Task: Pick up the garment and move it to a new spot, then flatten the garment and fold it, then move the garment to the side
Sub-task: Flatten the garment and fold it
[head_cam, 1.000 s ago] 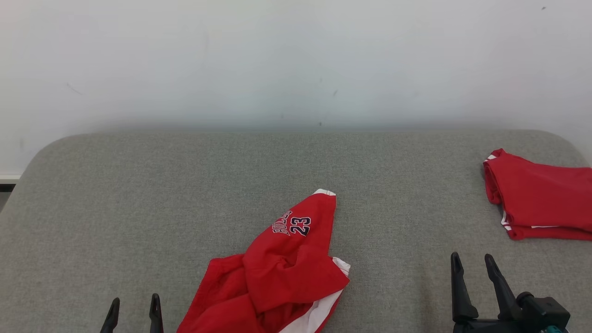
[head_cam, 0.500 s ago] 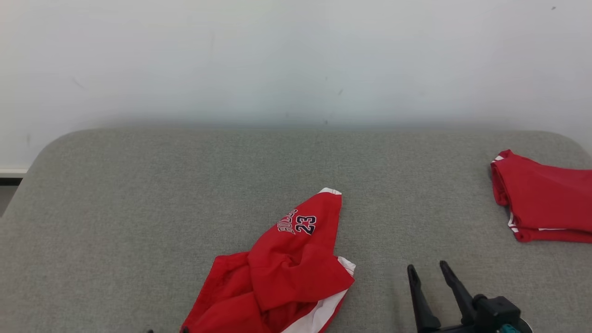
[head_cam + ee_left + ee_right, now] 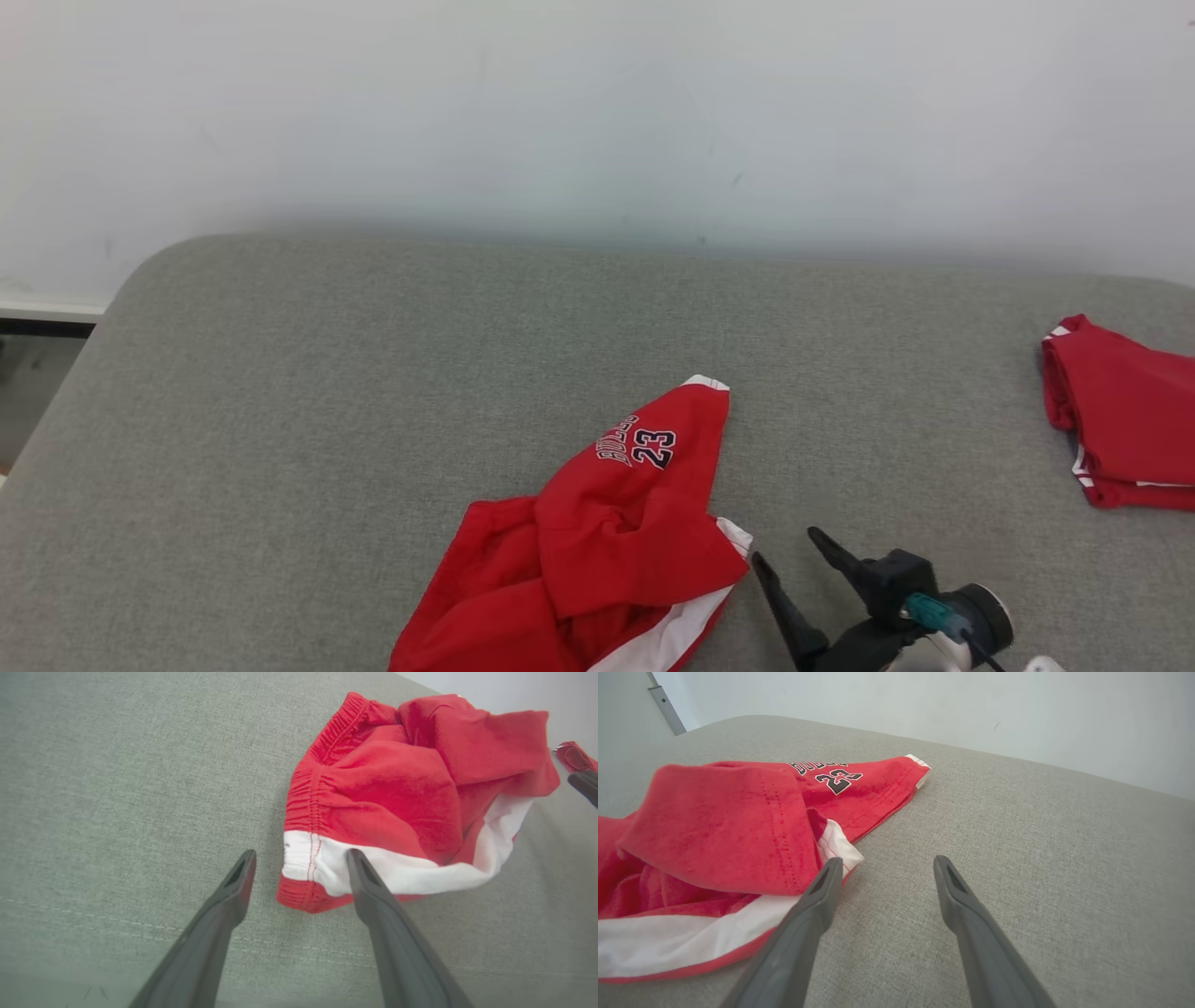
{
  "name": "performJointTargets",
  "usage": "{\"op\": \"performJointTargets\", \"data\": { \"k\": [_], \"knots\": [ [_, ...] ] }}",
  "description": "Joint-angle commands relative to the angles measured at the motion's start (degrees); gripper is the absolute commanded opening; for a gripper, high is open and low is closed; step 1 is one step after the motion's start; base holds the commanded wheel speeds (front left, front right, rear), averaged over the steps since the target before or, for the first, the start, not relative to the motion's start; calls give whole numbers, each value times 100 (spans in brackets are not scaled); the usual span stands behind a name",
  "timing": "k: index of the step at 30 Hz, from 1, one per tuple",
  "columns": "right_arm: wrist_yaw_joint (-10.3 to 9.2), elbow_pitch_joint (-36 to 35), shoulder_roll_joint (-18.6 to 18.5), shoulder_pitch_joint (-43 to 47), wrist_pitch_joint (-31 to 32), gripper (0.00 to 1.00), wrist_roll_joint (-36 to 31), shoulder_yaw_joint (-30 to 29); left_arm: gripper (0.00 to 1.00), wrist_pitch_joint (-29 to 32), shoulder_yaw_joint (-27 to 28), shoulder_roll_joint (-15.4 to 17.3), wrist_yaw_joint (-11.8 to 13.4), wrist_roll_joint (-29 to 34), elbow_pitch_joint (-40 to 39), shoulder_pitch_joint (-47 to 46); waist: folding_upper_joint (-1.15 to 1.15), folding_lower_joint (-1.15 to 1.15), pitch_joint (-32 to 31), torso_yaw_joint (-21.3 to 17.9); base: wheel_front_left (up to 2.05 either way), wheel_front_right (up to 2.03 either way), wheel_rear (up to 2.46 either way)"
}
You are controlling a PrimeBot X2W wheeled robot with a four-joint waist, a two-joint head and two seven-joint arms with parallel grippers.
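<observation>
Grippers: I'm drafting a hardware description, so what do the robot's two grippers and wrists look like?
The right gripper has two long, tapering dark fingers on a black block, with a teal connector, a thin dark cable and a rounded, pale-edged wrist behind it. The left gripper has the same slim dark grey fingers, hollowed near their tips.

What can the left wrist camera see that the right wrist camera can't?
Left wrist view: the stretchy waistband of the shorts, the open left hand near the waistband's corner, and a bit of the folded red cloth far off.
Right wrist view: the number 23 printed on one leg, and the open right hand close to the shorts' edge.
Both: the same crumpled red shorts with a white stripe, lying on the grey padded surface.
</observation>
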Motion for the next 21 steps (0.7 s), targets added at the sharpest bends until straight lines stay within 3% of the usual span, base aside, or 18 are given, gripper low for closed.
{"op": "performJointTargets", "data": {
  "k": [1,12,21],
  "knots": [
    [4,185,-35,-162,-33,100,92,216,100,39,-14,-11,-79,-54,92,-135,0,0,23,79,0,0,0],
    [4,1126,-207,-1021,-38,100,664,1467,100,135,-239,-176,-587,-257,928,-672,0,0,141,348,0,0,0],
    [4,1400,-389,-1286,-91,100,1305,1829,100,-113,-327,-324,-780,-228,1549,-921,0,0,89,478,0,0,0]
  ]
}}
